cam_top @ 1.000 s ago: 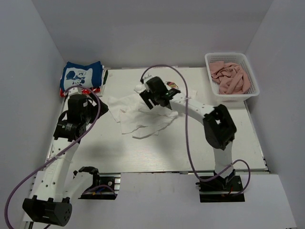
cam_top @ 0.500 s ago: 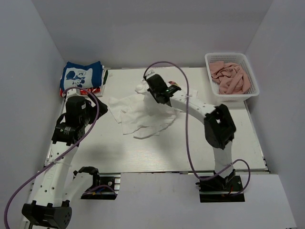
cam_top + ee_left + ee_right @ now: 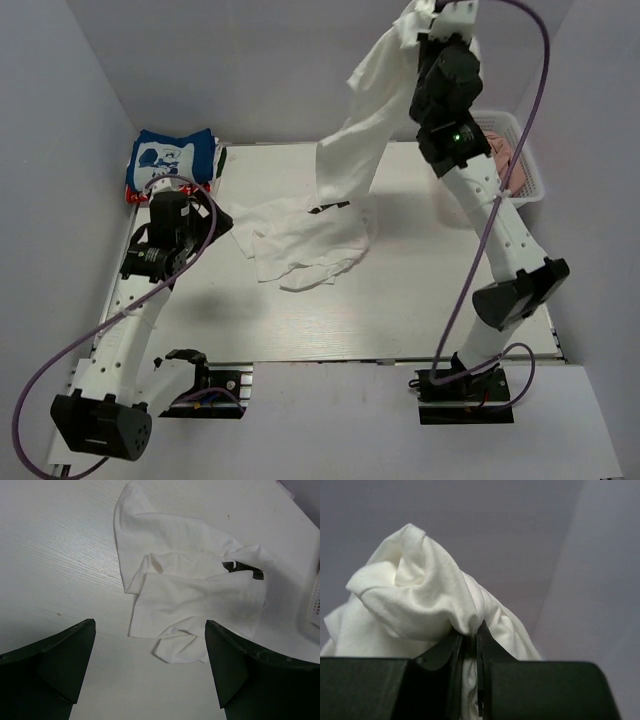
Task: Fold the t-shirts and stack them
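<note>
Large plain white cloth t-shirt [image 3: 355, 120] hanging as a long twisted drape from 1 o'clock in the top view, its lower end meeting crumpled white cloth lying mid-way on the white bench [image 3: 400, 300]. Right hand [image 3: 470, 641] pinching a bunched fold, held high. The right wrist view is showing that pinch. The left wrist view is showing a dark neck label in the heap. Left hand [image 3: 150, 665] hovering at 9 o'clock, spread wide. Folded blue t-shirt with white print [image 3: 172, 158] sitting at 10 o'clock.
</note>
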